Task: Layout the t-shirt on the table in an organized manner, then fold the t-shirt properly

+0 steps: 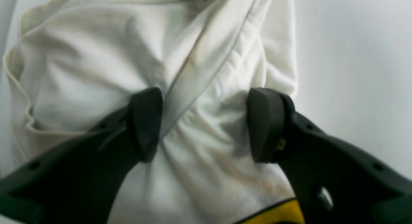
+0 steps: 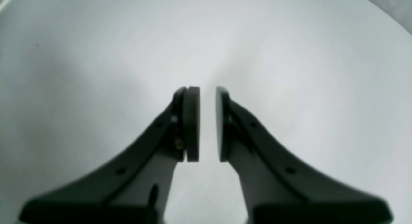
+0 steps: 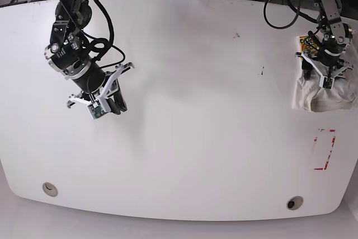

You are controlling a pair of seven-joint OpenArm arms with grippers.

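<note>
The t-shirt (image 3: 330,98) lies crumpled in a small heap at the right edge of the table (image 3: 196,110). My left gripper (image 3: 320,78) hangs right over it, open. In the left wrist view its fingers (image 1: 146,124) straddle a raised fold of the white t-shirt (image 1: 96,56), with a bit of yellow print (image 1: 276,214) at the bottom. My right gripper (image 3: 112,104) hovers over bare table at the left, far from the shirt. In the right wrist view the right gripper (image 2: 207,122) is all but shut, a narrow gap between the pads and nothing in it.
Red tape marks (image 3: 325,149) sit on the table in front of the shirt. Two grommet holes (image 3: 50,188) (image 3: 295,202) lie near the front edge. Small dark specks (image 3: 261,71) mark the middle right. Cables hang behind the back edge.
</note>
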